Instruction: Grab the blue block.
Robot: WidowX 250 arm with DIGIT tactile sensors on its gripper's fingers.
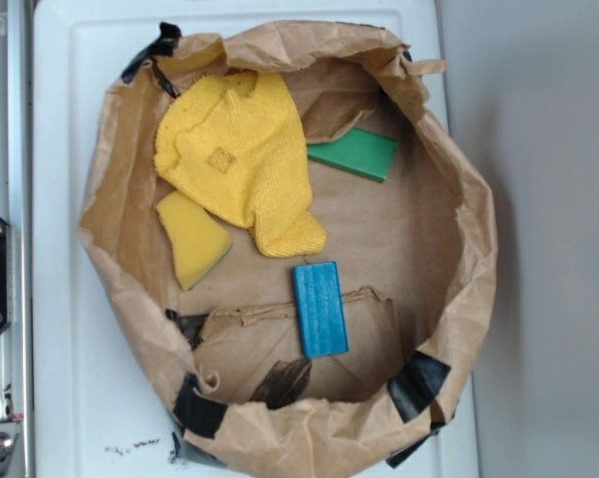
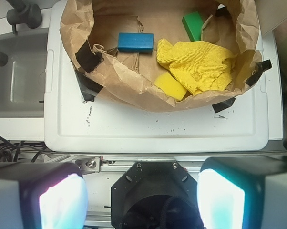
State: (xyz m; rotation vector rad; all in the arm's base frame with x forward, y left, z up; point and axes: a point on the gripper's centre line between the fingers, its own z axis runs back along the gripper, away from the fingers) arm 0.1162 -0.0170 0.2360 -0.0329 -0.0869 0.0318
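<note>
claw (image 2: 142, 195) spread wide, empty, hanging at the bench's near side | white bench (image 2: 153, 126) between it and the paper bag (image 2: 134, 88) | blue block (image 2: 135, 42) flat on bag floor, ahead and slightly left of claw, long axis running across the claw's view | towel (image 2: 198, 64), green block (image 2: 193, 25) beyond to the right

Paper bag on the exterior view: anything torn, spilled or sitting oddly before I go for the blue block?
Nothing spilled. The paper bag is crumpled, its rim rolled down and patched with black tape. The yellow cloth lies bunched, overlapping the yellow sponge wedge. The blue block lies flat and uncovered, partly on a torn paper flap.
</note>
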